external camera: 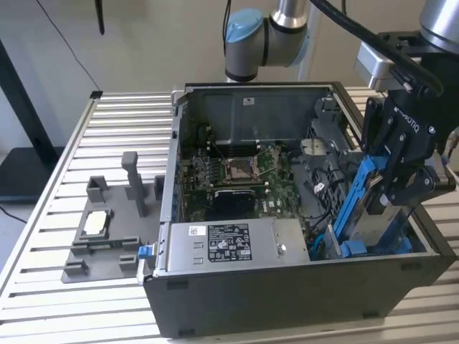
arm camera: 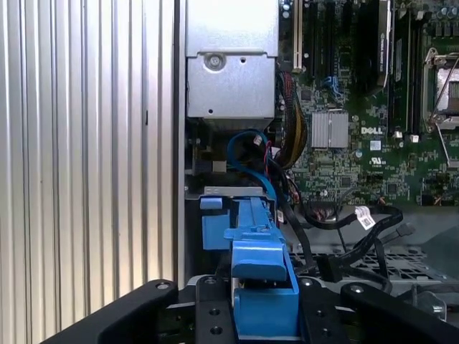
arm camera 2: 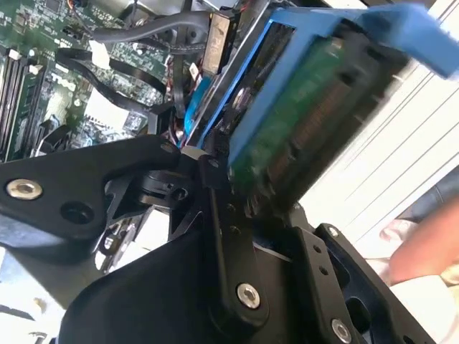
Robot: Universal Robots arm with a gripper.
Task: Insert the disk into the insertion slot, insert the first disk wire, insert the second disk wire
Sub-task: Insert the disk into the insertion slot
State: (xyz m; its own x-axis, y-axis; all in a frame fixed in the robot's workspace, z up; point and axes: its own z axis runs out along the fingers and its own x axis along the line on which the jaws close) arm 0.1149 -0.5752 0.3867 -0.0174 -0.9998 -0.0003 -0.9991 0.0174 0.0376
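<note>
one open computer case sits in the lower middle of the exterior view, a silver power-supply box along its near wall, and a grey fixture with a processor chip lies at lower left on the slatted table. at the right of that frame the gripper is clamped on the disk, which stands on edge, tilted, its lower end down by the insertion slot in the case's near right corner. beyond them lies the green motherboard.

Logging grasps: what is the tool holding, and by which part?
The disk, clamped in the tool at its upper end, across the blue bracket.
</note>
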